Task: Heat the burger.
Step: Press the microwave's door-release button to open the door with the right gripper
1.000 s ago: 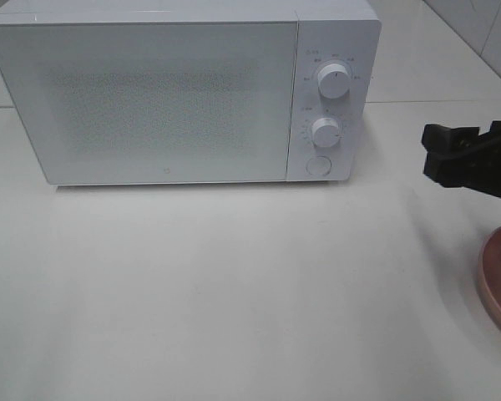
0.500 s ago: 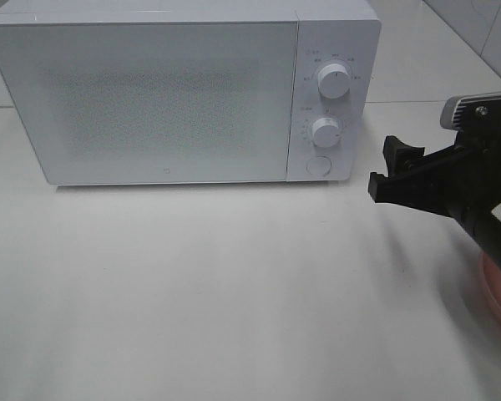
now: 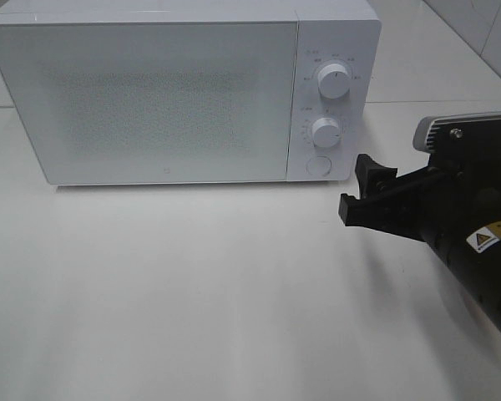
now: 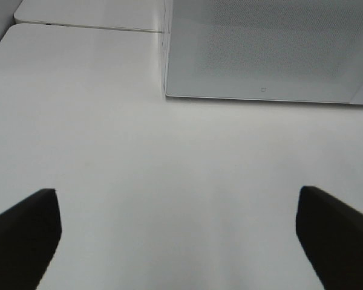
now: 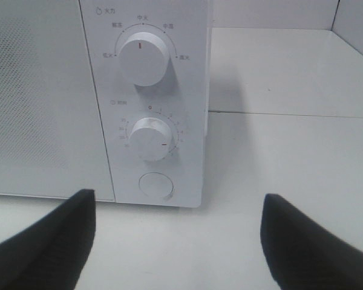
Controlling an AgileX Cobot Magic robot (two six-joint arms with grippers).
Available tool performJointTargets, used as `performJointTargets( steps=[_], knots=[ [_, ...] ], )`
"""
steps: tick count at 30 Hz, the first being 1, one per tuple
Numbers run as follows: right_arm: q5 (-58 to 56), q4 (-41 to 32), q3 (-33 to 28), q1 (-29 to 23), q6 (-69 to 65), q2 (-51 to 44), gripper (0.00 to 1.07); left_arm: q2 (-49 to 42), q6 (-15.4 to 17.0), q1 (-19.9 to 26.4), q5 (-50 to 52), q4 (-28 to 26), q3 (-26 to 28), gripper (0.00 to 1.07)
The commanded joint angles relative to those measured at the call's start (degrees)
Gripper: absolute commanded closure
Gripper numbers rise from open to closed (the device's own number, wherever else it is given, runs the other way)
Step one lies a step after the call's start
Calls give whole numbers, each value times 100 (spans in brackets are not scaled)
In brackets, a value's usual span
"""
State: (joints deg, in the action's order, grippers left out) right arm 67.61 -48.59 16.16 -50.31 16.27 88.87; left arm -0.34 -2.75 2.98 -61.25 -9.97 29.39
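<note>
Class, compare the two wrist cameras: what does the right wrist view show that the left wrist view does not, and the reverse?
Only the right wrist view shows the controls: the upper dial, the lower dial and the round button beneath them, seen past the right gripper. Only the left wrist view shows the small mark low on the door, the end of the oven away from the dials, and the left gripper. Both show the white microwave standing on the white table, and open jaws holding nothing.
</note>
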Motion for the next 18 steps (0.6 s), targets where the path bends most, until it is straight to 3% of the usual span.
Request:
performJointTargets(
  steps=[1,11,18],
  knots=[
    [86,-63,29,-178,69,0,34,-86,-6,-52,46,-29,0,9],
    [-109,-46,29,-201,-802,0,41,-86,-6,-52,46,-29,0,9],
    [-281,-40,29,-201,-2991,0,57,-86,-6,-52,46,-29,0,9]
  ],
)
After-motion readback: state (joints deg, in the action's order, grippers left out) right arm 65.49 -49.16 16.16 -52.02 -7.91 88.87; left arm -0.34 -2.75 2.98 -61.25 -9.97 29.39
